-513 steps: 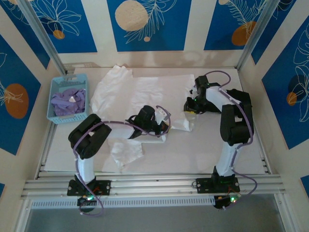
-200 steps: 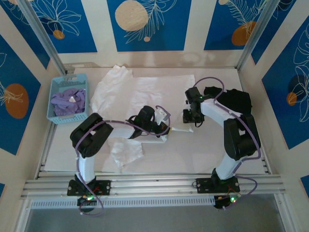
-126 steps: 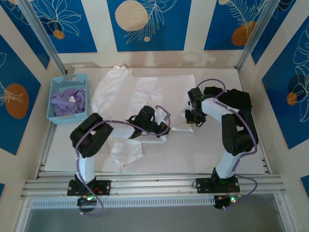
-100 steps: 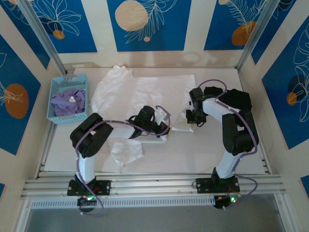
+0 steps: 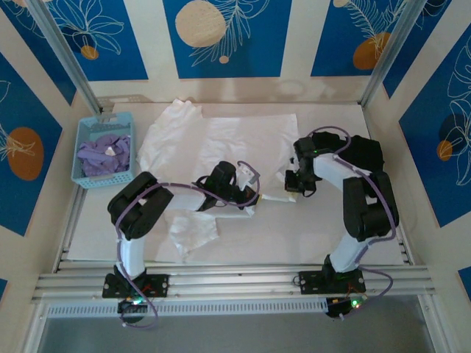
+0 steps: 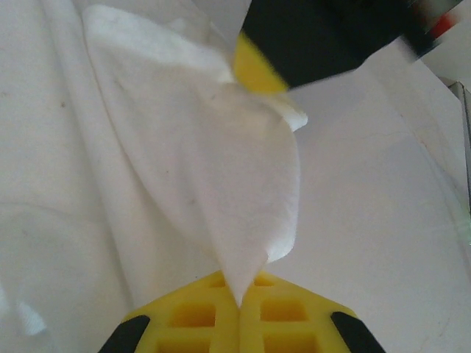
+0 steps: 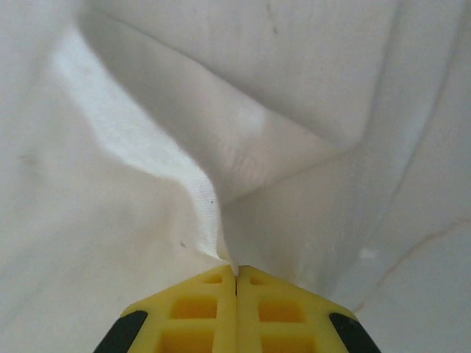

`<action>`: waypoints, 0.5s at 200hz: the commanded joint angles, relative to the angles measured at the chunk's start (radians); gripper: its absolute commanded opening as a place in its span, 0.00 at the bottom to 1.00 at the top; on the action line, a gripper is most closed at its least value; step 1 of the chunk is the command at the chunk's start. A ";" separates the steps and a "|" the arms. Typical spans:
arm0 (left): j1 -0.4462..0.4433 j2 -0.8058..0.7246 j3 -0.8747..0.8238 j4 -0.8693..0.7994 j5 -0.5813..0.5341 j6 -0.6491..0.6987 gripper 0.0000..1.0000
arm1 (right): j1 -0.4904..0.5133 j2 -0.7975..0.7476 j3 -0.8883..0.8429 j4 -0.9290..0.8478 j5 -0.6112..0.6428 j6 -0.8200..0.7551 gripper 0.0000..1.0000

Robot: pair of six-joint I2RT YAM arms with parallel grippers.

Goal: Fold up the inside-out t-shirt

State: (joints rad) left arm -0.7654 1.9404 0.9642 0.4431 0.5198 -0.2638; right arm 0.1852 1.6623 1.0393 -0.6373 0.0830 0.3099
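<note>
The white t-shirt lies spread over the back and middle of the table, and a crumpled part lies nearer the front. My left gripper is low at the table's middle, shut on a pointed fold of the shirt; its yellow jaws meet on the cloth. My right gripper is just to its right, shut on a hemmed edge of the shirt, the jaws closed together. A short strip of cloth runs between the two grippers. One of the right gripper's fingers shows in the left wrist view.
A blue basket at the left wall holds a lavender-purple garment. A black heap, seemingly a garment, lies at the right behind the right arm. Bare white table stretches in front of the grippers.
The right gripper dropped from the shirt's right side toward the left gripper, then eased slightly right and shut on the cloth. The left arm has barely moved.
</note>
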 commanded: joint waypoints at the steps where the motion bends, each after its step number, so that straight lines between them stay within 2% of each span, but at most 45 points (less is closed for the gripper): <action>1: 0.010 0.050 0.062 -0.038 -0.014 -0.011 0.00 | -0.077 -0.152 -0.013 0.012 -0.184 0.014 0.00; 24: 0.007 0.115 0.187 -0.111 -0.059 -0.055 0.00 | -0.193 -0.288 -0.052 0.065 -0.394 0.057 0.00; 31: 0.005 0.131 0.222 -0.126 -0.061 -0.067 0.03 | -0.225 -0.316 -0.065 0.094 -0.447 0.081 0.00; 40: 0.004 0.132 0.248 -0.151 -0.058 -0.072 0.10 | -0.263 -0.339 -0.083 0.136 -0.495 0.113 0.00; 49: 0.005 0.101 0.234 -0.178 -0.078 -0.064 0.26 | -0.293 -0.345 -0.094 0.168 -0.525 0.138 0.00; 58: 0.013 0.033 0.182 -0.215 -0.125 -0.051 0.38 | -0.315 -0.341 -0.098 0.185 -0.527 0.150 0.00; 69: 0.030 -0.078 0.081 -0.272 -0.201 -0.051 0.47 | -0.329 -0.331 -0.100 0.189 -0.492 0.150 0.00; 85: 0.064 -0.269 -0.069 -0.423 -0.350 -0.090 0.50 | -0.332 -0.318 -0.104 0.191 -0.444 0.138 0.00; 100: 0.080 -0.456 -0.195 -0.623 -0.519 -0.181 0.51 | -0.330 -0.310 -0.108 0.201 -0.431 0.133 0.00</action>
State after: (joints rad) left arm -0.7277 1.7298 0.9249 0.1448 0.2768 -0.3405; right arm -0.1440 1.3384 0.9482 -0.4652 -0.3328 0.4271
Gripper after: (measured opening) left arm 0.503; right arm 0.059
